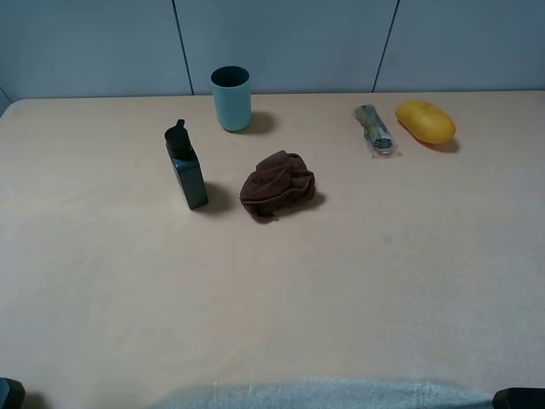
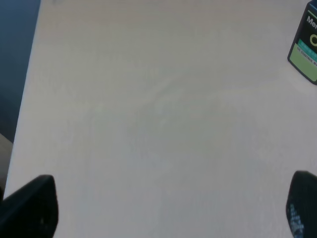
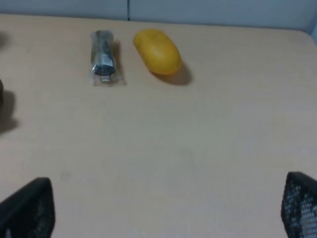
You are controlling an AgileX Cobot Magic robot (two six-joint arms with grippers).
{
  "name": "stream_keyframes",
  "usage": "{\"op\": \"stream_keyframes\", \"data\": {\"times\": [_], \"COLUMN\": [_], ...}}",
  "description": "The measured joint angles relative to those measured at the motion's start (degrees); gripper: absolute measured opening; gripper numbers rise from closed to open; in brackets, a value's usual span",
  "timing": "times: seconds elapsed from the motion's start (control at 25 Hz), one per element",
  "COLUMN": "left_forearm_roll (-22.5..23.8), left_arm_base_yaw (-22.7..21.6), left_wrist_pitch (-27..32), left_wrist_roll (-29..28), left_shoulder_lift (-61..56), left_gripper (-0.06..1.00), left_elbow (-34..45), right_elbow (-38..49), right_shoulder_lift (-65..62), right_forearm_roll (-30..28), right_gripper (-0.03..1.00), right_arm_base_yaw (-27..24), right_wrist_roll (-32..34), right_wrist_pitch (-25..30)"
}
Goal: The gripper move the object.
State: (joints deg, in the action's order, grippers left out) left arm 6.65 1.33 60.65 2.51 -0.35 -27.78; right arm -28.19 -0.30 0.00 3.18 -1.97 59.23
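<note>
Both tools, left (image 2: pixel 168 208) and right (image 3: pixel 163 208), hang spread wide over bare table (image 1: pixel 341 290), holding nothing

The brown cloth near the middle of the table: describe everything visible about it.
The brown cloth is a dark brown, soft-looking fabric bunched into a crumpled heap with folds and creases, not spread flat. It lies on the table near the middle, to the right of the dark bottle and apart from it, nearer the camera than the blue cup. Nothing touches it but the table.
</note>
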Motion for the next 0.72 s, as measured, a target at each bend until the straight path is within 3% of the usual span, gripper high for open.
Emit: {"op": "stream_keyframes", "data": {"times": [0.72], "left_forearm_roll": [0.0], "left_arm_base_yaw": [0.0], "left_wrist_pitch": [0.0], "left_wrist_roll": [0.0], "left_shoulder_lift": [0.0], "left_gripper": [0.93], "left_elbow": [0.0], "right_elbow": [0.0], "right_shoulder_lift": [0.0], "right_forearm_roll": [0.0], "right_gripper": [0.69], "right_arm_base_yaw": [0.0], "right_wrist_roll": [0.05], "right_wrist_pitch": [0.0]}}
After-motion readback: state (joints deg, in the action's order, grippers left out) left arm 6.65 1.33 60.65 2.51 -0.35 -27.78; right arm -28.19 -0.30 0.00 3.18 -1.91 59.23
